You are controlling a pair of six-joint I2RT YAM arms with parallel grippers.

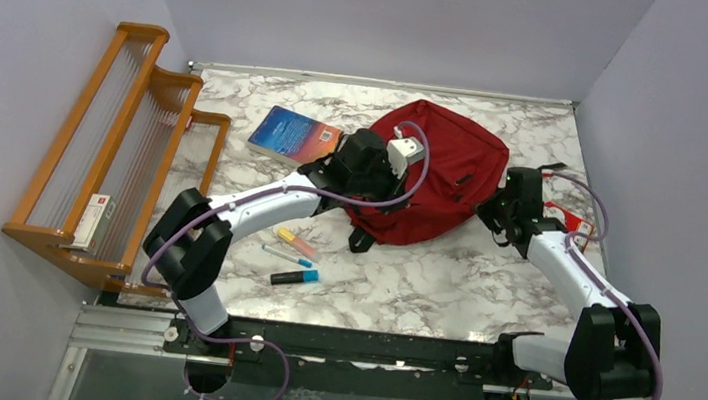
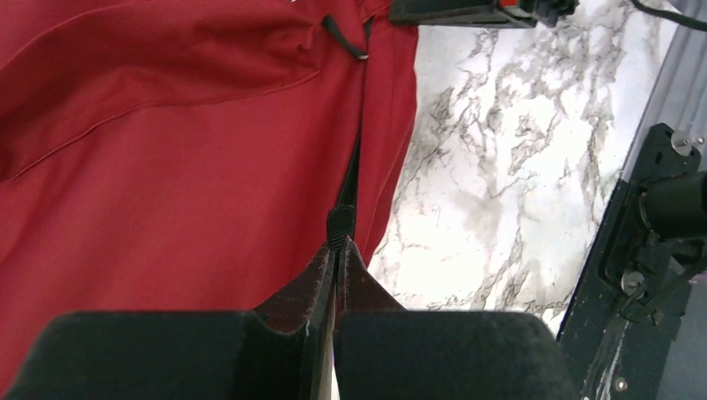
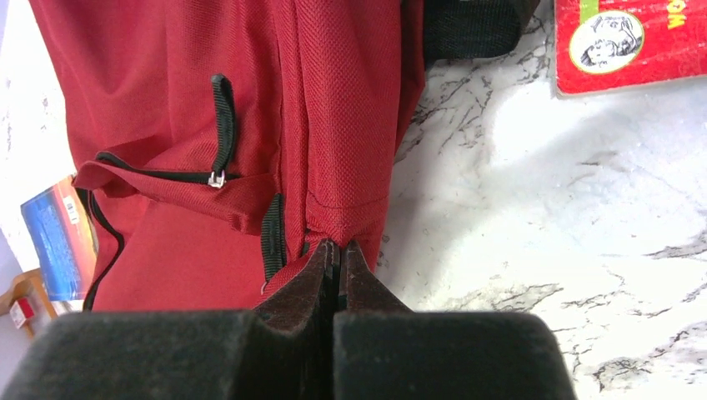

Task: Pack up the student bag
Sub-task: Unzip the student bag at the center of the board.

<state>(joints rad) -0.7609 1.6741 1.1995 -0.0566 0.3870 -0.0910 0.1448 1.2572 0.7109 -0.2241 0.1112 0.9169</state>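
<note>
Both grippers pinch the bag [image 1: 438, 174] mid-table: left gripper [image 2: 337, 250] clamped on a black zipper pull [image 2: 338, 227], right gripper [image 3: 337, 254] clamped on red fabric at its side.

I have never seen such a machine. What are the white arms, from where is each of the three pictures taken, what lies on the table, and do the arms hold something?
These are two robot arms bolted to a marble table. One picture looks down from above; the other two come from cameras on each wrist.

On the table lie a red backpack, a blue book, a few markers and a red booklet. A wooden rack stands at the left.

The left gripper is shut on a black zipper pull of the backpack. The right gripper is shut, pinching the bag's red fabric at its edge.
</note>
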